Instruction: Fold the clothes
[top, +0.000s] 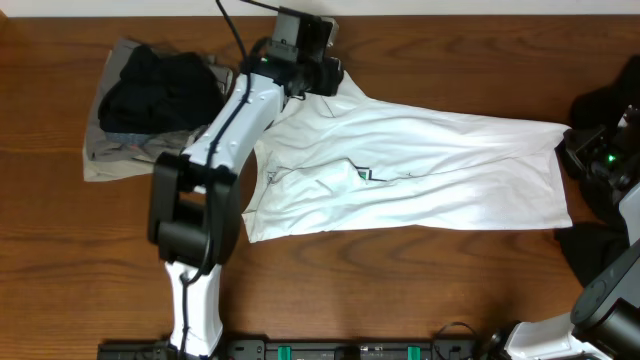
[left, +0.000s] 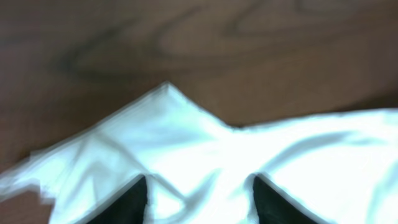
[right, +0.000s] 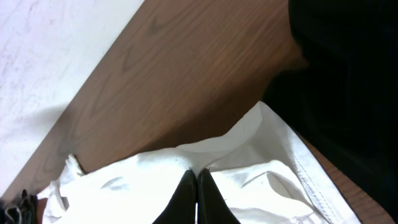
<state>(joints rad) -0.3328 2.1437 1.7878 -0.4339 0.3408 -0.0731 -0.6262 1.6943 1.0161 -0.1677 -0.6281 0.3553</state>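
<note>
White T-shirt (top: 420, 170) lies spread lengthwise across the middle of the wooden table (top: 400, 300), creased but mostly flat. Black garment (top: 160, 85) sits heaped on a grey garment (top: 110, 160) at the far left of the table, just beside the shirt. Left gripper (left: 202, 199) is over the shirt's far left corner, fingers (left: 134, 202) apart. Right gripper (right: 197, 186) is at the shirt's right edge, fingers (right: 186, 199) pinched together on a fold of it.
</note>
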